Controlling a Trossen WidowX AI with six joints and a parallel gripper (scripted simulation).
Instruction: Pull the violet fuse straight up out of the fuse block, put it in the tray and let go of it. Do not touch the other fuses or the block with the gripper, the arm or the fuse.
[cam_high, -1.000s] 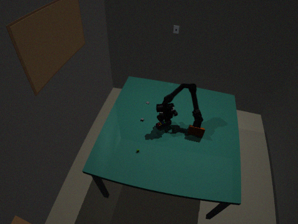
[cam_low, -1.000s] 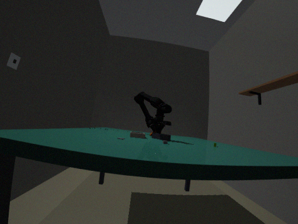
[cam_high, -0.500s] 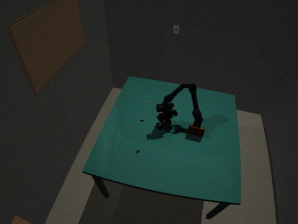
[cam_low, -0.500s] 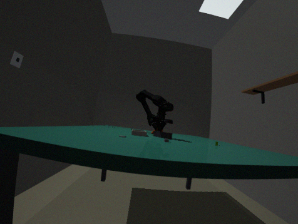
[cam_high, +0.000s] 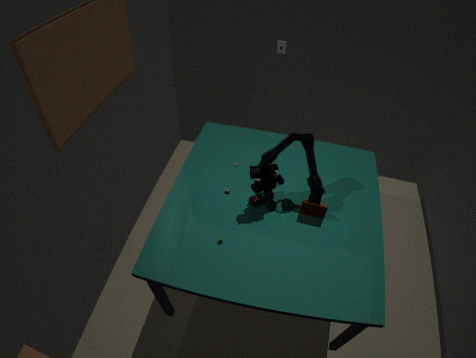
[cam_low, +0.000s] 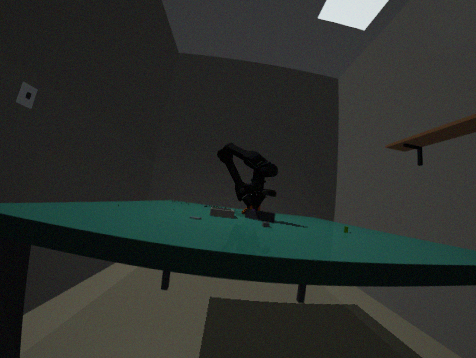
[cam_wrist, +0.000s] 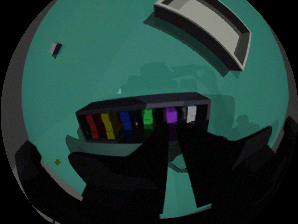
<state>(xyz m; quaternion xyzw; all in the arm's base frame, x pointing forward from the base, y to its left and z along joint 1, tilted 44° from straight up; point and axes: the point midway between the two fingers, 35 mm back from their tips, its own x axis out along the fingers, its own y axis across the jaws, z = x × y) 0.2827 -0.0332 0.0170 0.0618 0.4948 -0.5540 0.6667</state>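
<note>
Violet fuse gripped, standing in its row in the block

The violet fuse (cam_wrist: 171, 115) is in the fuse block (cam_high: 256, 201) (cam_low: 264, 216) (cam_wrist: 145, 100), between the green fuse (cam_wrist: 148, 117) and the white fuse (cam_wrist: 191, 114). The pincer (cam_high: 264, 193) (cam_wrist: 170, 125) is nearly closed, its two dark fingers a narrow gap apart and gripping the violet fuse. In the wrist view the fuse's bright top shows just beyond the fingertips, in line with the gap between them. How far down its body the fingers reach is too dark to tell.

The red fuse (cam_wrist: 93, 126), yellow fuse (cam_wrist: 108, 125) and blue fuse (cam_wrist: 126, 121) fill the row on the far side of the green one.

In the top view, the block lies towards the middle of the green table (cam_high: 280, 270) (cam_low: 150, 235) (cam_wrist: 125, 55), well in from every edge. The tray (cam_low: 222, 213) (cam_wrist: 200, 37) stands apart from the block; the wrist view shows bare inner floor in it. A small yellow-green piece (cam_high: 220, 241) (cam_low: 346, 229) (cam_wrist: 57, 162) lies towards the table's lower-left corner in the top view.
</note>
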